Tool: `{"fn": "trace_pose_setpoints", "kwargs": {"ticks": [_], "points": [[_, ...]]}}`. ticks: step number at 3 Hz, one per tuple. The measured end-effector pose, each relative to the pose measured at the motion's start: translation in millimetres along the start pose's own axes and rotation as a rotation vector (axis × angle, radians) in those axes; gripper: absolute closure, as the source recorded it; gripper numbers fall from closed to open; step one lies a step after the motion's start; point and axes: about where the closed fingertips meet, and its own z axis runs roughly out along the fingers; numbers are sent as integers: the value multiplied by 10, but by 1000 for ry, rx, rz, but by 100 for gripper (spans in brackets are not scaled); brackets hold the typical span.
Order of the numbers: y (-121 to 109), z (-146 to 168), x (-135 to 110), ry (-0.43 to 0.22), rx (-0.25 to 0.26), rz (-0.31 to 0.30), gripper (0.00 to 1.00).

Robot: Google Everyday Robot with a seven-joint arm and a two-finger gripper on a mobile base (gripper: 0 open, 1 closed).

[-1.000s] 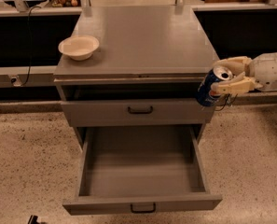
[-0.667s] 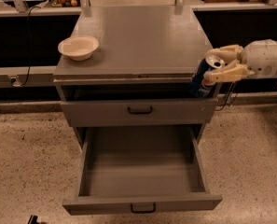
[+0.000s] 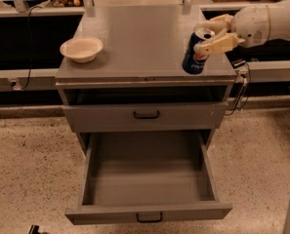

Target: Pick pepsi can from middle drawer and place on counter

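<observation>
The pepsi can (image 3: 195,54), dark blue with a silver top, is over the front right corner of the grey counter (image 3: 134,38), leaning slightly. I cannot tell whether its base rests on the counter surface. My gripper (image 3: 204,35) reaches in from the right and is shut on the can's upper part, one cream finger (image 3: 217,43) across its front. The middle drawer (image 3: 149,213) is pulled far out at the bottom, and its flat grey tray holds nothing.
A cream bowl (image 3: 81,48) sits on the counter's left side. A taller-faced grey drawer (image 3: 144,115) with a black handle is shut below the counter. A long pale ledge (image 3: 17,77) with dark panels runs behind. Speckled floor surrounds the cabinet.
My gripper has carried the can up and to the left, from beside the cabinet's right side to over the counter's front right corner. The bowl and drawers have not moved.
</observation>
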Motion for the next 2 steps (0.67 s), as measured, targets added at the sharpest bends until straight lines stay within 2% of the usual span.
{"fn": "trace_pose_setpoints", "kwargs": {"ticks": [1,2], "points": [[-273,104,-17,36,87,53,100],[-461,284,98,59,143,118,100]]}}
